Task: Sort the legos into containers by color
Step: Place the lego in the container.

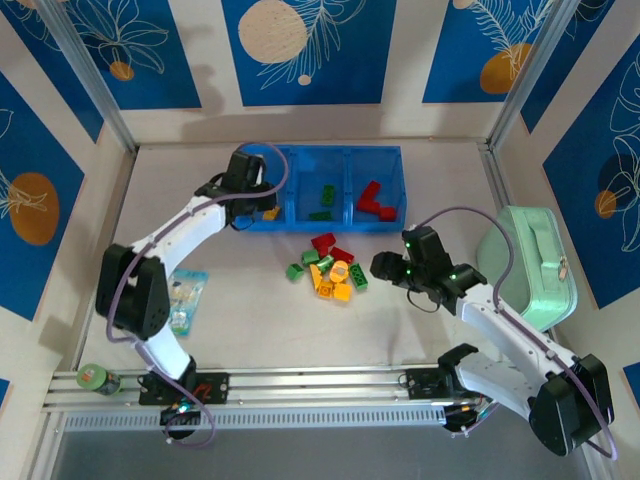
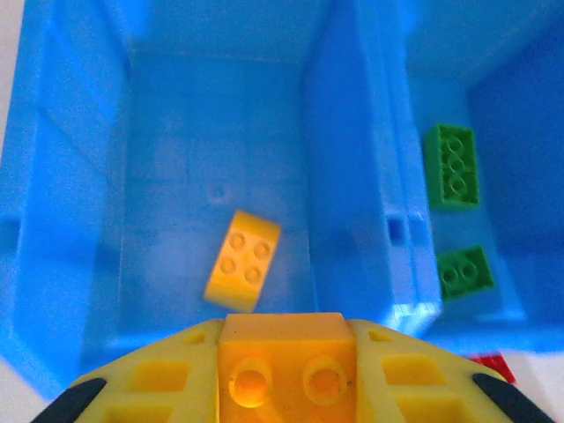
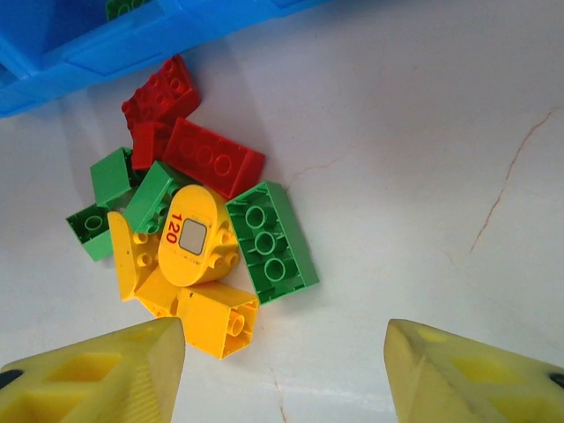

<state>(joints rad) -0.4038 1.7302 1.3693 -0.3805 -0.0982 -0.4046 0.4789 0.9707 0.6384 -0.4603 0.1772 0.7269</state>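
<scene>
I see the containers (image 1: 330, 151): three see-through blue bins joined in a row. One yellow brick (image 2: 242, 260) lies in the left bin, bumps up and turned a bit. A second yellow brick (image 2: 284, 366) hangs above that bin, pinched in the left gripper (image 2: 282, 392). The middle bin has two green bricks (image 2: 452, 166). The right bin has red bricks (image 1: 375, 200). Just in front of the bins, the other legos (image 1: 330, 270) lie in a heap of red, green and yellow. An oval yellow piece (image 3: 196, 236) marked 120 sits on top.
</scene>
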